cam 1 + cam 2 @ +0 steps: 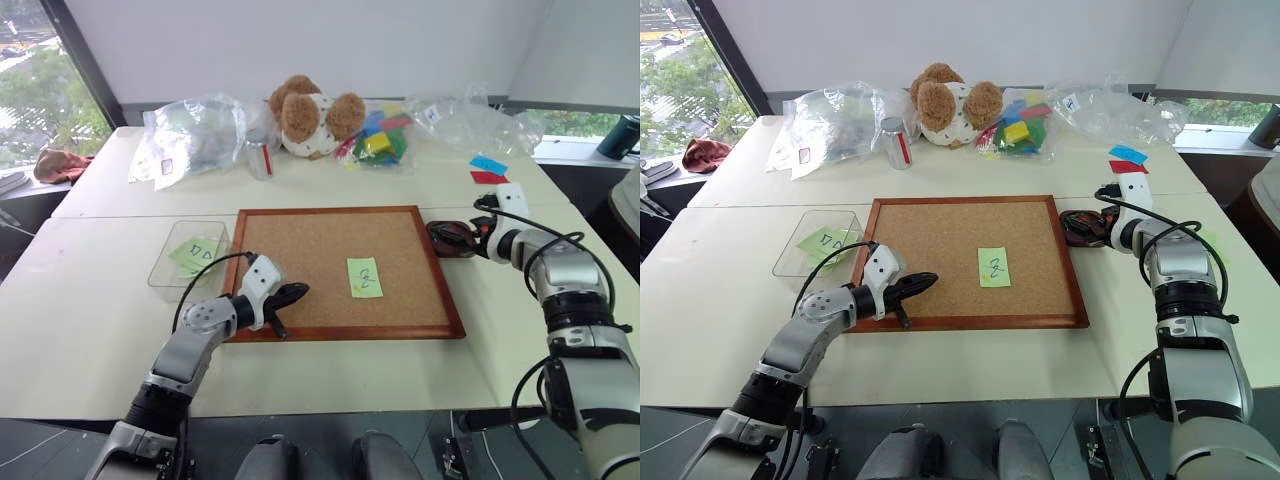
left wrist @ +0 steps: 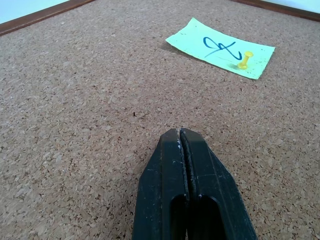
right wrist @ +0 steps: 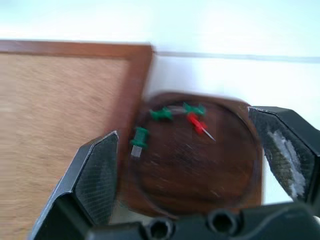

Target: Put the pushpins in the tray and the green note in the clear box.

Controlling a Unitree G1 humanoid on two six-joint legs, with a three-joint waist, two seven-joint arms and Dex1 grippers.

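I judged the job a little past halfway. The tray, sitting on the table just off the cork board's right edge, already held four pushpins: three green pins and one red pin. One of the greens lay at the tray's rim on the side toward the board. My right gripper hung over the tray with its fingers spread wide and nothing between them, so I took that pin as delivered.

A green note with a dark scribble already lay in the clear box, which sat on the table just left of the board. A second green note remained on the cork, right of the board's centre, lying flat with a blue scribble across it and a yellow pin stuck through one end. That pin and that slip were what I reckoned was left: pull the pin, carry it to the tray, then move the paper to the box.

My left gripper rested low over bare cork near the board's front left corner, fingers pressed together and empty, pointing toward the pinned note and well short of it.
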